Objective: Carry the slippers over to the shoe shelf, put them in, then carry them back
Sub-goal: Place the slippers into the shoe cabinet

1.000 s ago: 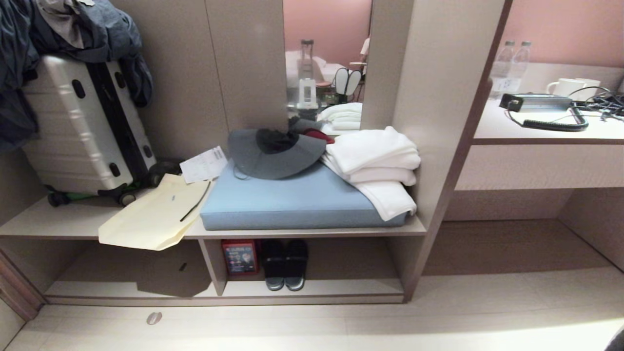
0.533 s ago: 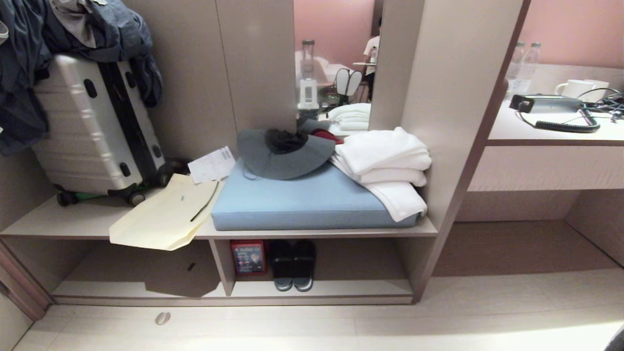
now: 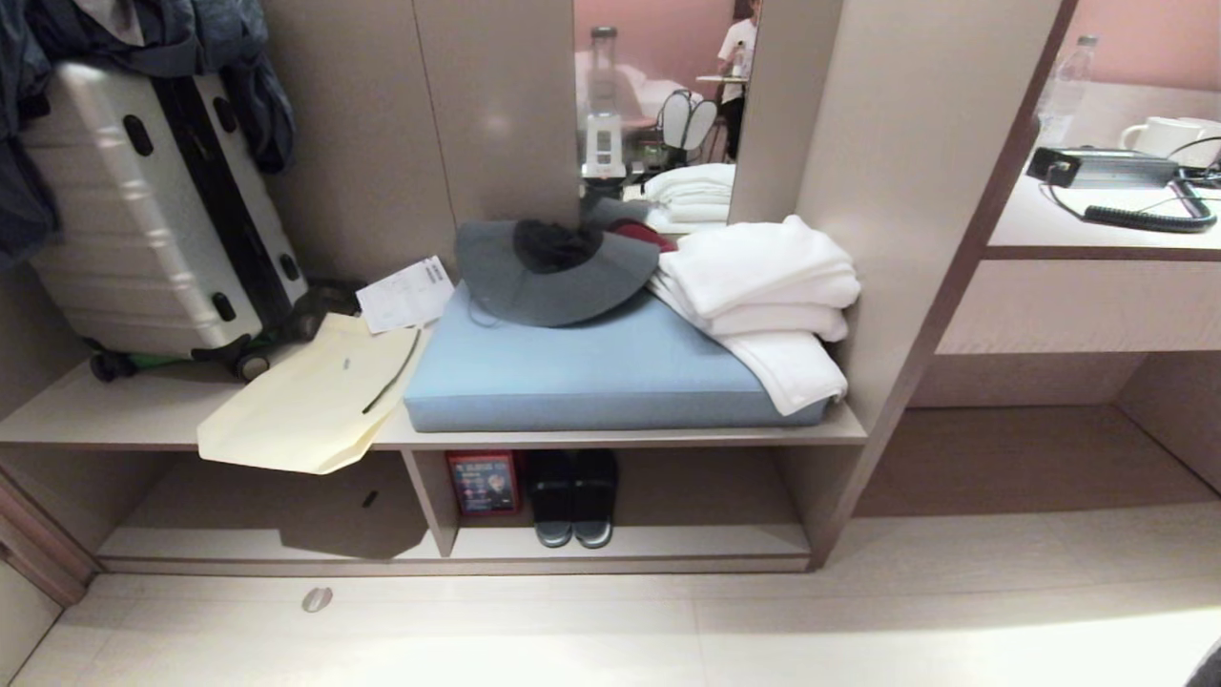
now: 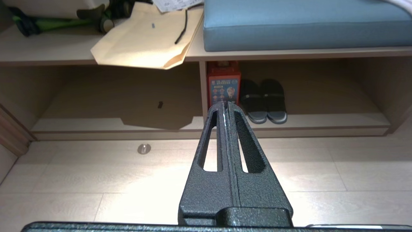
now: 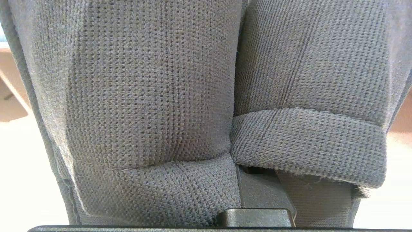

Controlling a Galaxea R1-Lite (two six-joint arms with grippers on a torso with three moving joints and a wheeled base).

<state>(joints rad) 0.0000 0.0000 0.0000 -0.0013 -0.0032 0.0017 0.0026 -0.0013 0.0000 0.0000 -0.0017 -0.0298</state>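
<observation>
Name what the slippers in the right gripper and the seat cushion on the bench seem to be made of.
The slippers: knitted dark grey fabric, matt; the weave's loops and a folded cuff show. The seat cushion: probably padded foam under smooth pale blue cloth or leatherette; thick, soft-edged, no visible weave.

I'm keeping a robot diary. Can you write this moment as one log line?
right gripper: shut on the slippers | left gripper: shut, holding nothing | shoe shelf: ahead, another dark pair inside

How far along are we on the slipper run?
Done: the slippers are picked up and fill the right wrist view, clamped in the right gripper, whose jaws are hidden under the fabric. In hand: the carry, with the shoe shelf straight ahead across the floor. Left: set them in, where another dark pair stands, then bring them back. The left gripper is shut and empty.
</observation>
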